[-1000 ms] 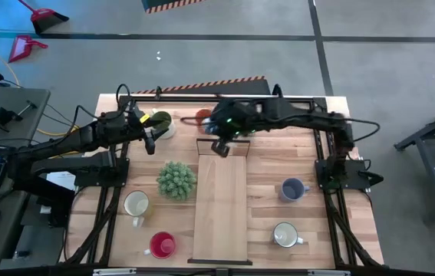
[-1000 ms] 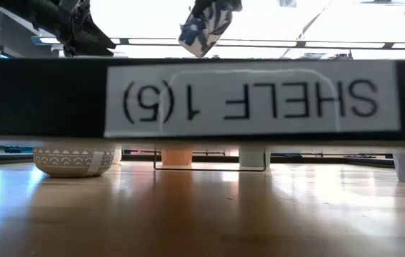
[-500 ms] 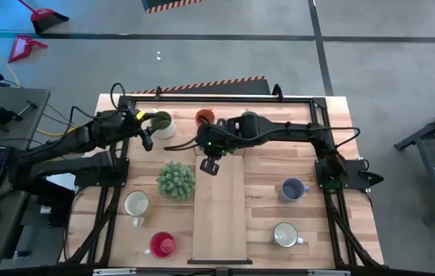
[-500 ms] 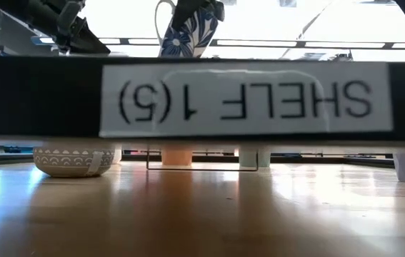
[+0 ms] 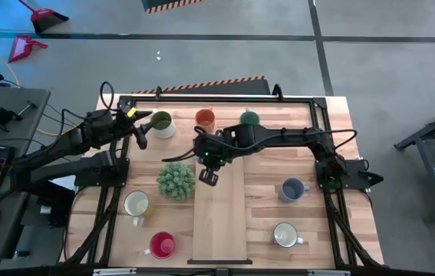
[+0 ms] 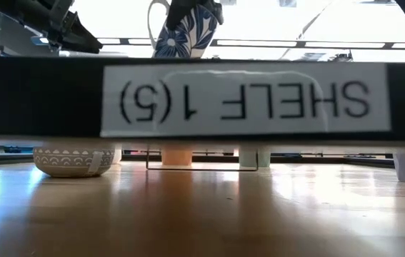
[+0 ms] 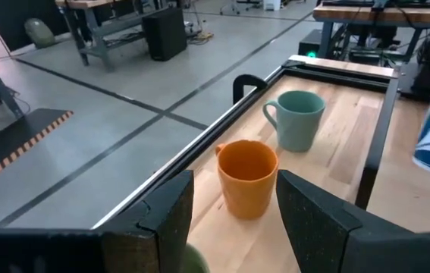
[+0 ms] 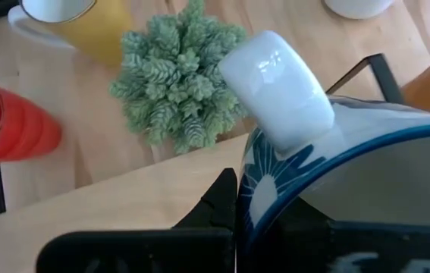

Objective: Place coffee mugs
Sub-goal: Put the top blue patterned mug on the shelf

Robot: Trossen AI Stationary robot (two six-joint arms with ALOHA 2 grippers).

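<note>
My right gripper [image 5: 208, 167] is shut on the patterned white and blue mug [image 6: 183, 33] over the far end of the wooden shelf board [image 5: 221, 218], next to the spiky plant [image 5: 176, 180]. My left gripper [image 5: 140, 137] is open, just left of the olive green mug [image 5: 160, 121]. Its wrist view looks past the open fingers at the orange mug [image 7: 247, 178] and the teal green mug [image 7: 298, 118], both standing on their bases at the far edge. The blue-grey mug [image 5: 292, 188], a cream-white mug [image 5: 285, 234], another cream-white mug [image 5: 136, 204] and the red mug [image 5: 162, 245] stand on the table. My right gripper holds the patterned mug by its wall, close to the white handle [image 8: 279, 89]. One dark finger [image 8: 222, 205] shows against the outside of the wall; the other shows inside the mug. In the low view the mug stands about upright under the gripper, its lower end hidden behind the shelf's labelled edge.
A black frame [image 5: 321, 130] runs around the table's far and side edges. The plant sits close to the shelf board's left side. A patterned bowl [image 6: 73, 160] shows under the shelf in the low view. Bare wood lies between the board and the blue-grey mug.
My right gripper has carried the patterned mug from near the table's far edge toward the near and left side and down, ending over the board's far end beside the plant. The mug has turned from tilted to about upright. My left gripper has drawn back slightly toward the table's left.
</note>
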